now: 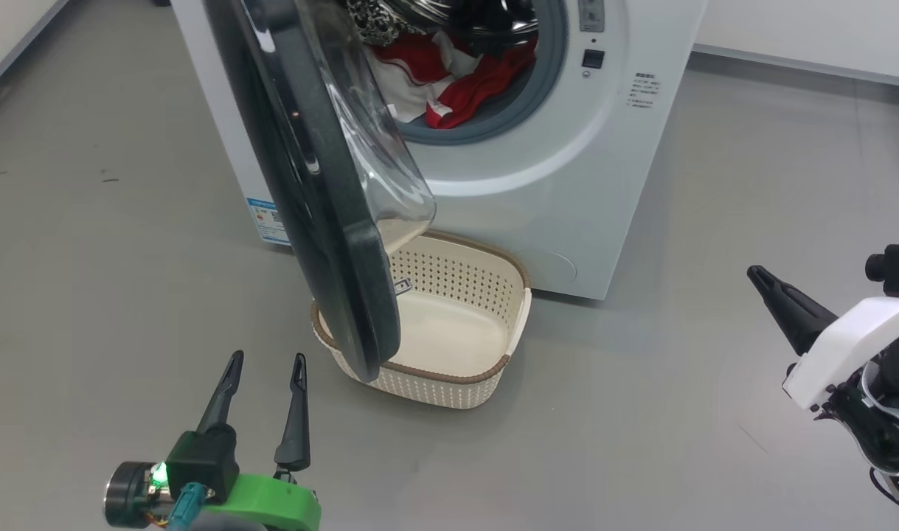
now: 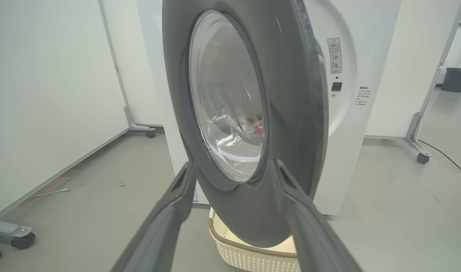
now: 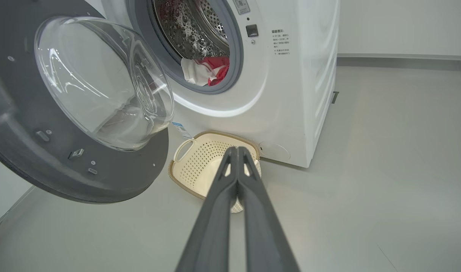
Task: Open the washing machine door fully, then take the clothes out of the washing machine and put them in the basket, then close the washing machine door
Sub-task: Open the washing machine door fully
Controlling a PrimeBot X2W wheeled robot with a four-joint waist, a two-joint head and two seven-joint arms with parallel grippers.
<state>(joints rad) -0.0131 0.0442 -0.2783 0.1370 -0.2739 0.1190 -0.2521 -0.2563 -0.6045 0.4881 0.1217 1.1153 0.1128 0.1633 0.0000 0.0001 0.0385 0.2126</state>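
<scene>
The washing machine door (image 1: pixel 331 206) stands swung out from the porthole, its dark ring edge-on in the head view and its clear glass bowl bulging back toward the drum; its lower edge hangs over the near left part of the basket (image 1: pixel 449 387). The left tool (image 1: pixel 267 360) sits low, near that lower edge and just left of it, released, with its fingers spread wide and pointing at the door. In the left wrist view the door (image 2: pixel 291 113) rises straight ahead of the left tool (image 2: pixel 233 166). The clothes (image 1: pixel 478 88), red and white, lie heaped at the bottom lip of the open drum, well beyond both tools. The basket rests on the floor against the washing machine (image 1: pixel 567 184). The right tool (image 1: pixel 757 274) is well off to the basket's right, clenched with its fingers pressed together on nothing; its wrist view has the fingertips aimed at the basket (image 3: pixel 200 166). A small blue label (image 1: pixel 265 220) sits low on the machine's front, and printed text (image 1: pixel 643 90) beside the porthole is too small to read
</scene>
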